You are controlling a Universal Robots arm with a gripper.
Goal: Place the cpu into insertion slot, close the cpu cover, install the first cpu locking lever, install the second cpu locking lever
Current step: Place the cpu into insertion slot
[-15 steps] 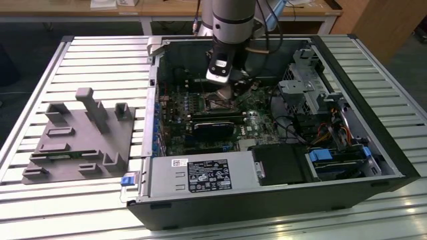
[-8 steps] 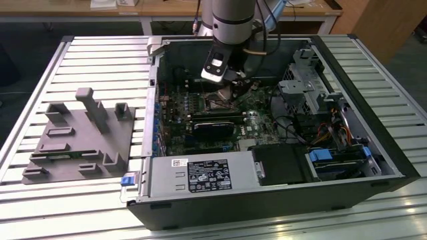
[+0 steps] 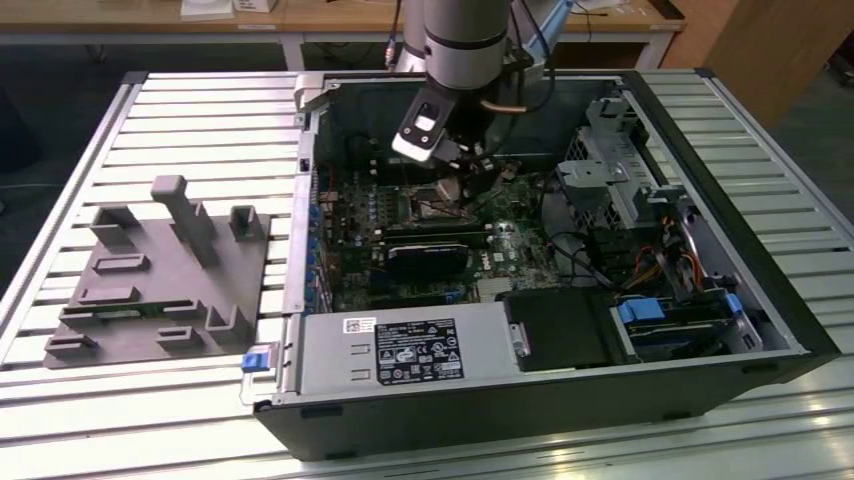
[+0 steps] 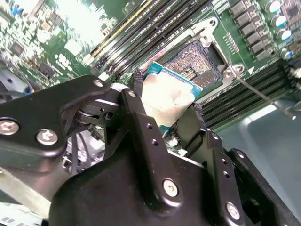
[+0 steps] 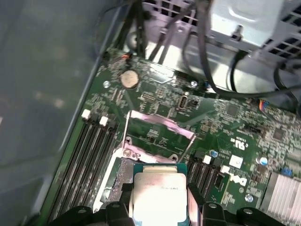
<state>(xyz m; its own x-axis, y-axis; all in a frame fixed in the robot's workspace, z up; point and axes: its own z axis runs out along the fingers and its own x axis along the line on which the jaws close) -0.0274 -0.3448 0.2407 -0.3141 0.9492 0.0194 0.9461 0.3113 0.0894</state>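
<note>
Exterior view high, distant, looking down into case (image 3: pixel 534 410); both wrist views close, sharing cpu (image 4: pixel 169 96) (image 5: pixel 160 197).

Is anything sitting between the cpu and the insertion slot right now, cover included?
Nothing visible. The fingers grip the cpu close by the insertion slot, whose pin field lies bare. The cpu cover is swung up, clear of the opening.

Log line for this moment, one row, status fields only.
gripper: shut on cpu | cpu: held close by insertion slot, not seated | insertion slot: empty | cpu cover: open
</note>
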